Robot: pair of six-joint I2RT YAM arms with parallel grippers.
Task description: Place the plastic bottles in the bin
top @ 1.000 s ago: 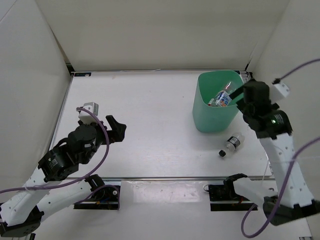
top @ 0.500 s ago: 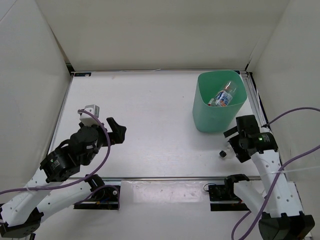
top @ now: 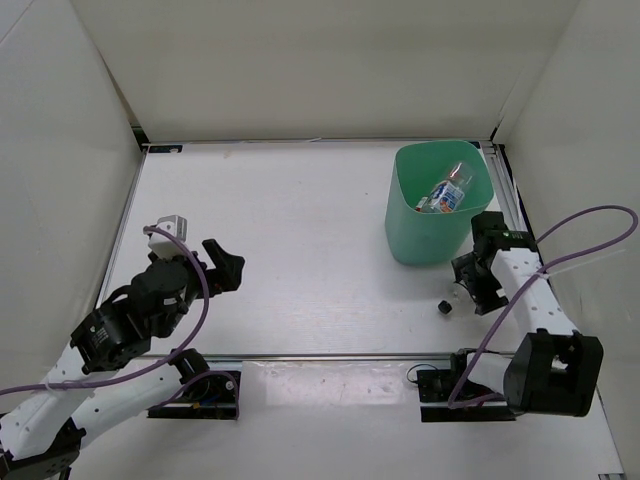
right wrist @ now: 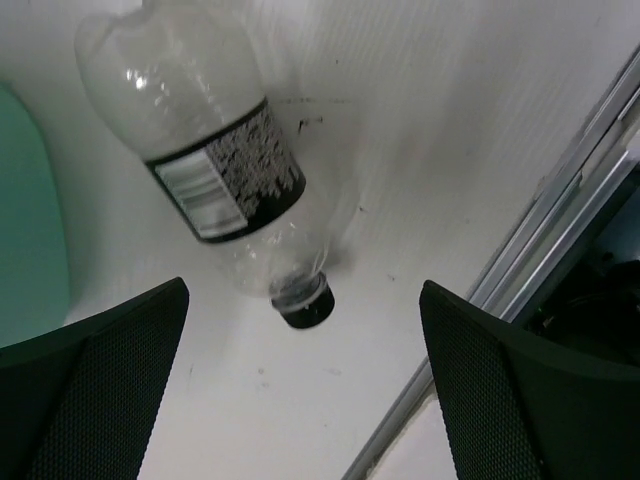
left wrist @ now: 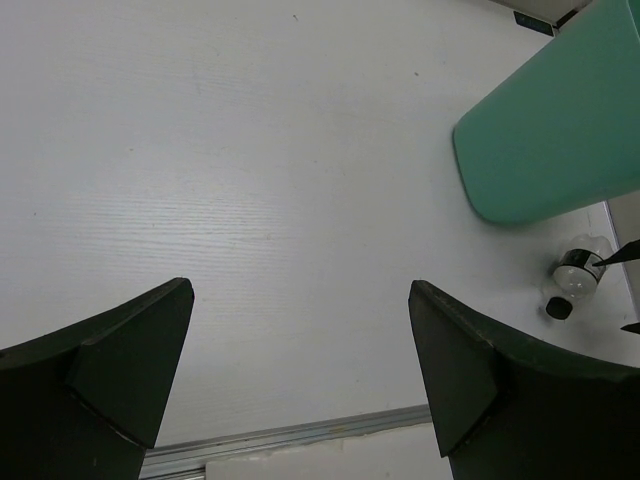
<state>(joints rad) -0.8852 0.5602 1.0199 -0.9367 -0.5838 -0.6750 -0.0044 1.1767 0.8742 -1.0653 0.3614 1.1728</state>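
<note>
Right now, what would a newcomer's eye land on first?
The green bin at the far right, with bottles already inside. Just in front of it a black-capped bottle lies on the table, the right fingers open above it. The left fingers hang open at the near left.
</note>
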